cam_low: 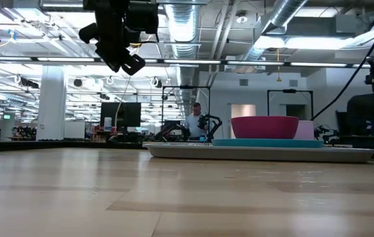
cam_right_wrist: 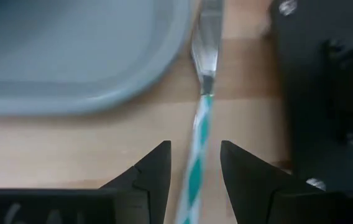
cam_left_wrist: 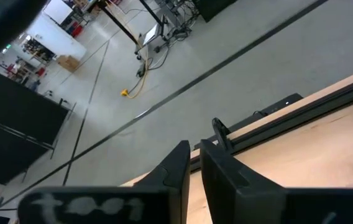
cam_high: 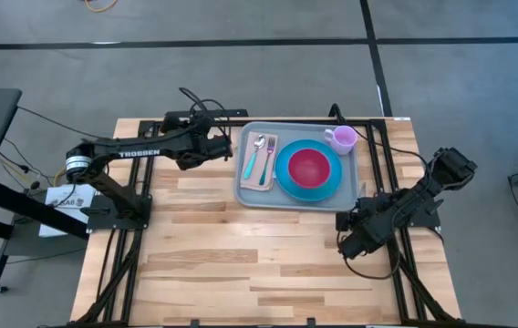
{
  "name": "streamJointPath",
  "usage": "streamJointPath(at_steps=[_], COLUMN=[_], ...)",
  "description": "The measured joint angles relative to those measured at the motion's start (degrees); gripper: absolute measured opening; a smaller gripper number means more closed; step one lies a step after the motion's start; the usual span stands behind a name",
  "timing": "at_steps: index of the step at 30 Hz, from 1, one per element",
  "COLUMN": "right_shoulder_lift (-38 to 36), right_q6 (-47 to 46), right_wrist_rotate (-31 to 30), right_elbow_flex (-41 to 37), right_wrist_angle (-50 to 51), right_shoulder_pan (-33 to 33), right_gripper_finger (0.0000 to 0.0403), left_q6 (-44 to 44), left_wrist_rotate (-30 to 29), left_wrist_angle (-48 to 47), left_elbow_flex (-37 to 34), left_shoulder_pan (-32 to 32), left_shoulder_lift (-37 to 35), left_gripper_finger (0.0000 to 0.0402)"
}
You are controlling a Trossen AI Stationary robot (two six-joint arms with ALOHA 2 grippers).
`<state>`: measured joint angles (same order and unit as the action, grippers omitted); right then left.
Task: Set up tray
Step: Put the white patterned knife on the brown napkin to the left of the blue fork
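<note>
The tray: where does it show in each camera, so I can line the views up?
High view: tray at the table's far middle, between both arms.
Low view: tray, a thin slab right of centre.
Left wrist view: not in it.
Right wrist view: tray, rounded corner ahead of the right hand.
Shared landmark: the pink bowl on the tray.
</note>
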<state>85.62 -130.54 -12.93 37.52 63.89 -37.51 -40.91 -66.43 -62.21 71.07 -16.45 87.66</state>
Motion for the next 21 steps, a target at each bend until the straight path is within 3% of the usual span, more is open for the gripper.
streamJointPath(at_steps=[7, 16, 21], right_shoulder_lift=[-0.02, -0.23, -0.20], right_q6=[-0.71, -1.05, -1.43], right_wrist_rotate=[-3.84, -5.74, -5.48], right_elbow_flex=[-1.94, -6.96, -7.74], right_wrist_angle=[1.52, -8.18, -8.47], right_shoulder_pan=[0.13, -0.03, -0.64], right_gripper_finger=[0.0132, 0.0132, 0.0130], left_q6=[-0.89, -1.18, -1.82], left_wrist_rotate=[1.30, 1.65, 1.65], left_wrist_angle=[-0.02, 0.19, 0.19], left_elbow_flex=[0.00, 0.00, 0.00], left_shoulder_pan=[0.00, 0.00, 0.00], left_shoulder_lift=[0.02, 0.05, 0.05], left_gripper_finger=[0.0030, 0.0030, 0.0030])
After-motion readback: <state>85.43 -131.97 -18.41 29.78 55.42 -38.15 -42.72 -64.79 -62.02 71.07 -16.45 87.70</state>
